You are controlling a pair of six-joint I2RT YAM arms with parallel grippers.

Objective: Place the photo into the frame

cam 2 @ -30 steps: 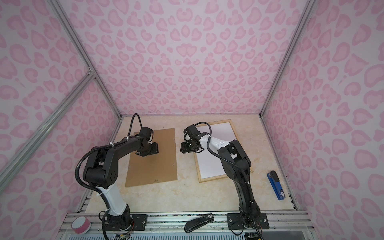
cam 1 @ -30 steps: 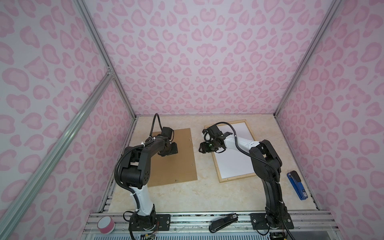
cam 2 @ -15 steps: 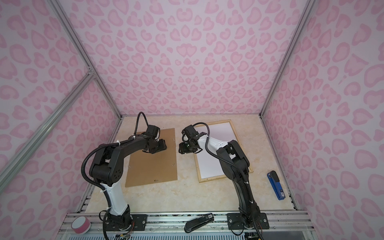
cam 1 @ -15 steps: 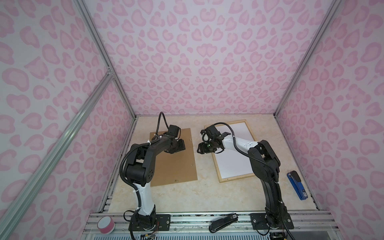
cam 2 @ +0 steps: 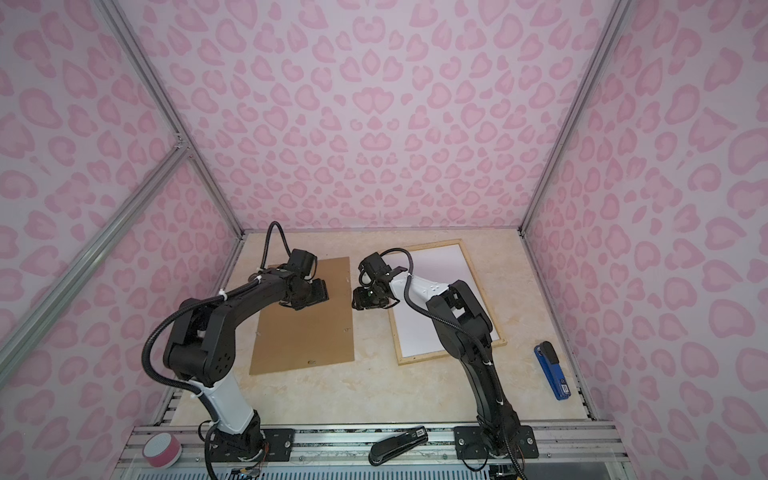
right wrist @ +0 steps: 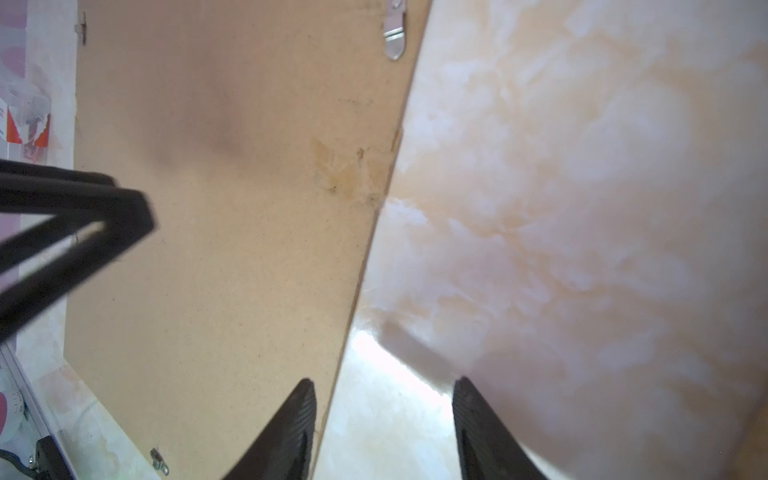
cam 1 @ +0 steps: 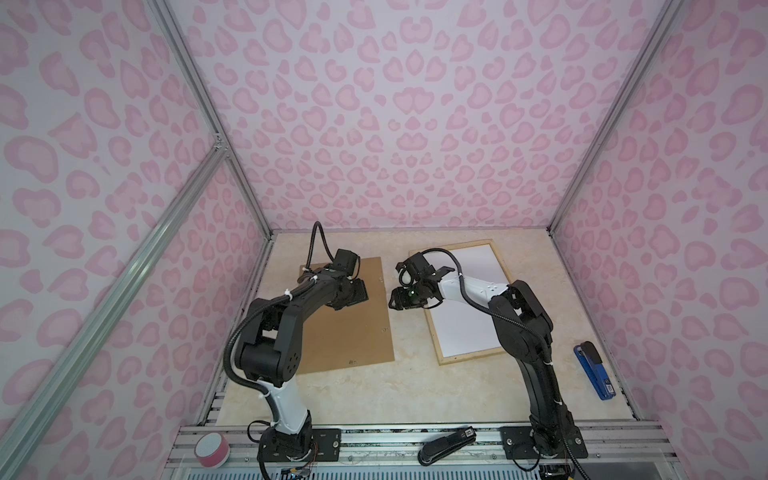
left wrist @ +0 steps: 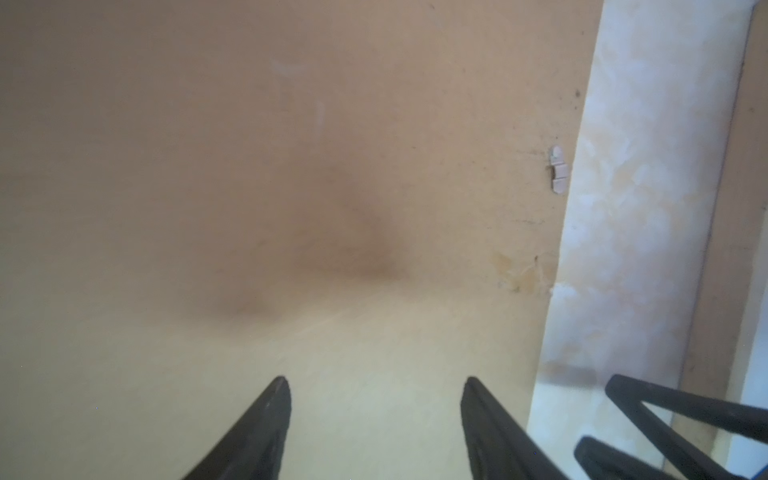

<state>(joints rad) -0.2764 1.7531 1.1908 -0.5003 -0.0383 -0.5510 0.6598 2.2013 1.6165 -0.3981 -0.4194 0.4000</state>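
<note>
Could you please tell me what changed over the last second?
The left gripper slid rightward in both top views across the flat brown backing board, toward the right gripper, which barely shifted. Nothing was gripped or released. Board and pale wooden picture frame stayed put.

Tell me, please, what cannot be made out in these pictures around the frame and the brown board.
- White sheet in the frame: both top views show only its plain white upper side; the underside is hidden.
- Frame's near right corner: behind the right arm in a top view.
- Brown board: part of its left side lies under the left arm in both top views; edge clips too small.
</note>
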